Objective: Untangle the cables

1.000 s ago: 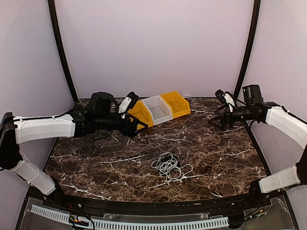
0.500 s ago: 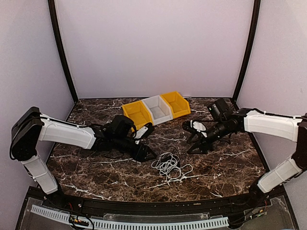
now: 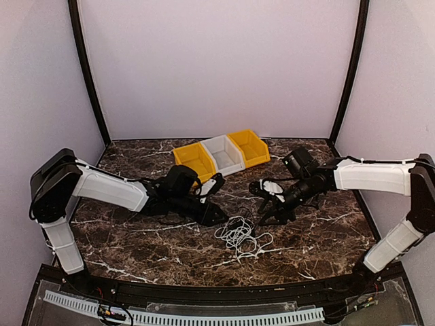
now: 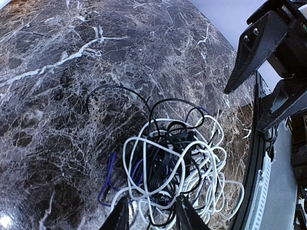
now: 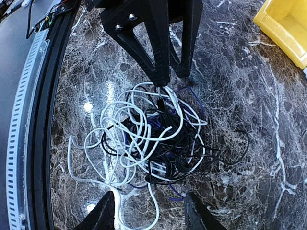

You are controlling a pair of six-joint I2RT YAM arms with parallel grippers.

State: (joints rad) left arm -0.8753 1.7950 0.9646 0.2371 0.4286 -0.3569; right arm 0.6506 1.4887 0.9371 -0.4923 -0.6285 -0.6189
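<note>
The cables (image 3: 238, 235) lie in one tangled heap on the dark marble table: white, black and a thin purple cord looped through each other. My left gripper (image 3: 220, 216) is low at the heap's left edge and my right gripper (image 3: 262, 208) at its upper right. In the left wrist view the tangle (image 4: 169, 159) sits just ahead of my left gripper (image 4: 151, 218), which is open with white loops under the gap. The right wrist view shows the heap (image 5: 156, 140) ahead of my open right gripper (image 5: 149, 214), with the left fingers (image 5: 160, 52) on its far side.
Three bins stand in a row at the back: a yellow bin (image 3: 195, 160), a grey bin (image 3: 222, 153) and another yellow bin (image 3: 249, 146). The black front rail (image 3: 204, 293) runs along the near table edge.
Both arms swung in from the table's sides to the cable heap, and both grippers' fingers have narrowed.
</note>
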